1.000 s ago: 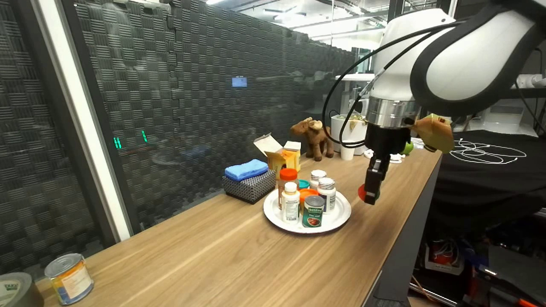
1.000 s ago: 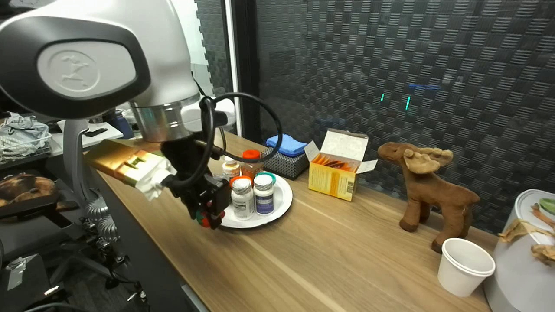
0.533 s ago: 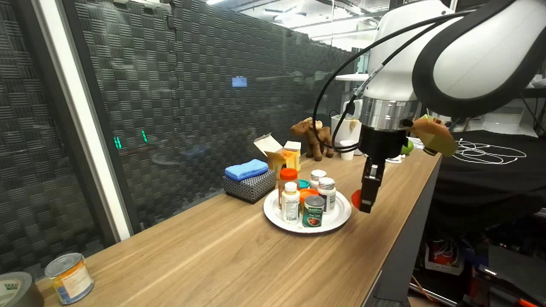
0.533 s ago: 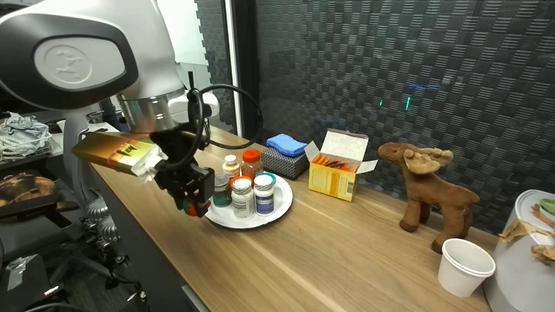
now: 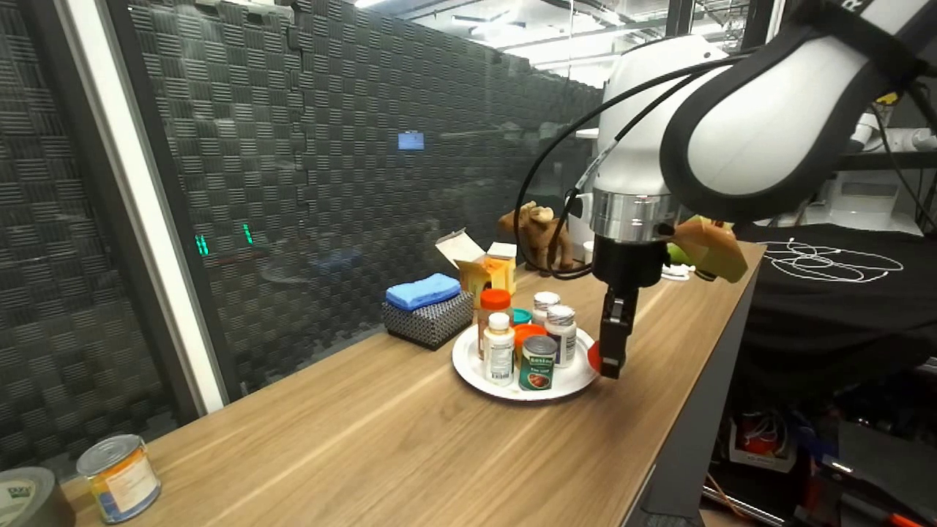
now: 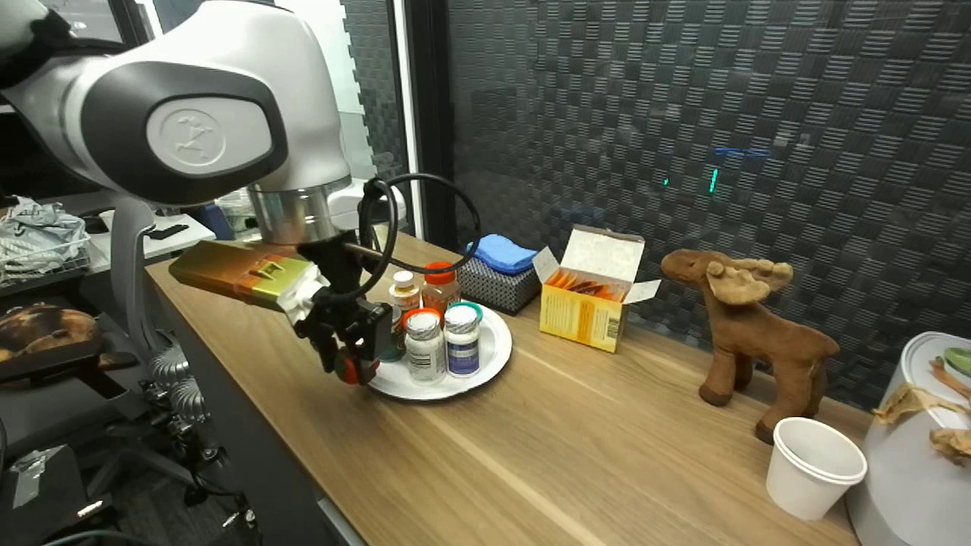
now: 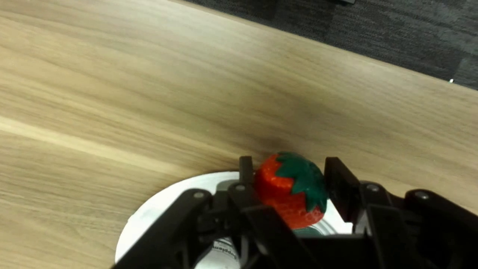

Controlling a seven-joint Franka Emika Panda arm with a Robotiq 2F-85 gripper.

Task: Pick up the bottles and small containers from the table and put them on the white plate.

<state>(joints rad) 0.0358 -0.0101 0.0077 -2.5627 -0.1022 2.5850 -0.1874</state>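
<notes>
The gripper [image 7: 290, 175] pinches the strawberry [image 7: 291, 192] by the white plate [image 6: 497, 347], and if that's going aboard, ease it down clear of the bottles [image 6: 463, 350]!

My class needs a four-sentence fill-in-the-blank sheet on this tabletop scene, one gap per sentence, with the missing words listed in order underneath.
1. The pincer holds a red strawberry whose leafy top is ____.
2. Several bottles stand together on a round plate coloured ____.
3. A folded blue cloth lies on ____ of the dark patterned box.
4. The yellow carton is not closed but ____.

Missing words: green; white; top; open.
</notes>
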